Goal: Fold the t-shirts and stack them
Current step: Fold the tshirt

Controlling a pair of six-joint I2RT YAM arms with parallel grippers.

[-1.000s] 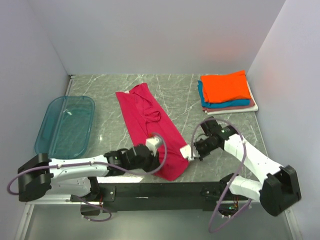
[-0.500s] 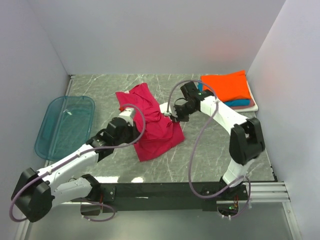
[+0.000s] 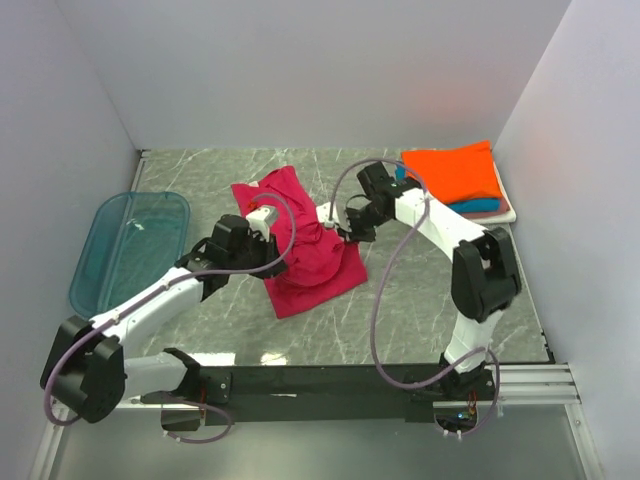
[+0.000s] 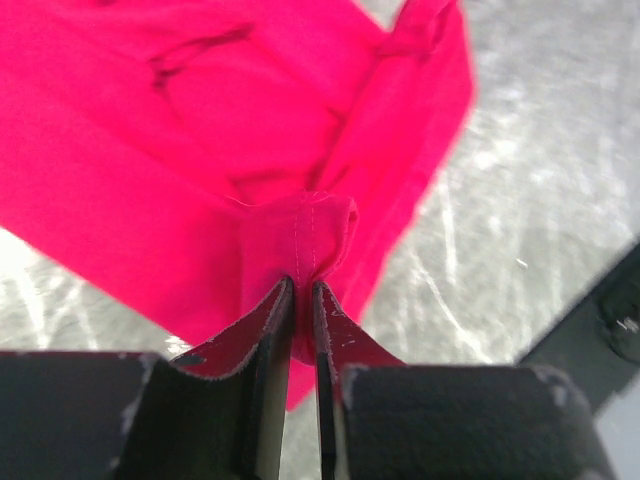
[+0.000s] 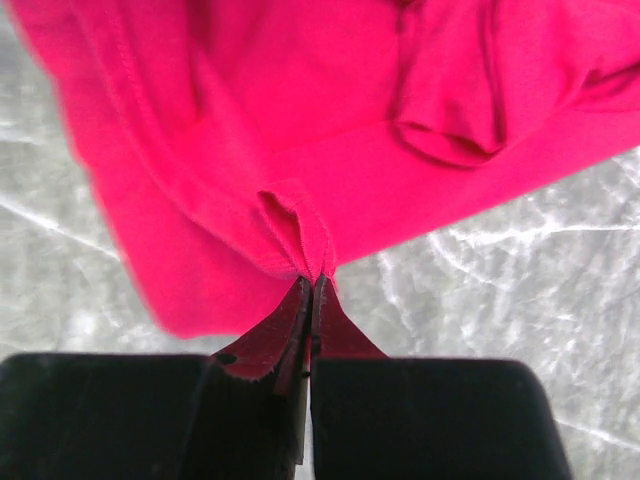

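The magenta-red t-shirt (image 3: 305, 255) lies folded over on itself in the middle of the table. My left gripper (image 3: 268, 243) is shut on its hem at the left side; the left wrist view shows the stitched hem (image 4: 305, 245) pinched between the jaws. My right gripper (image 3: 340, 232) is shut on the shirt's right edge; the right wrist view shows bunched cloth (image 5: 300, 240) at the fingertips. A stack of folded t-shirts, orange (image 3: 452, 172) on top with teal-blue (image 3: 480, 205), pinkish and white below, sits at the back right.
A translucent blue plastic tray (image 3: 130, 250) lies at the left of the table. Grey walls close in the table on the left, back and right. The marble tabletop (image 3: 420, 300) shows bare in front of the shirt.
Both grippers carried the shirt's near end away from the front edge toward the back, folding it over itself. In the last half second both moved slightly further back.
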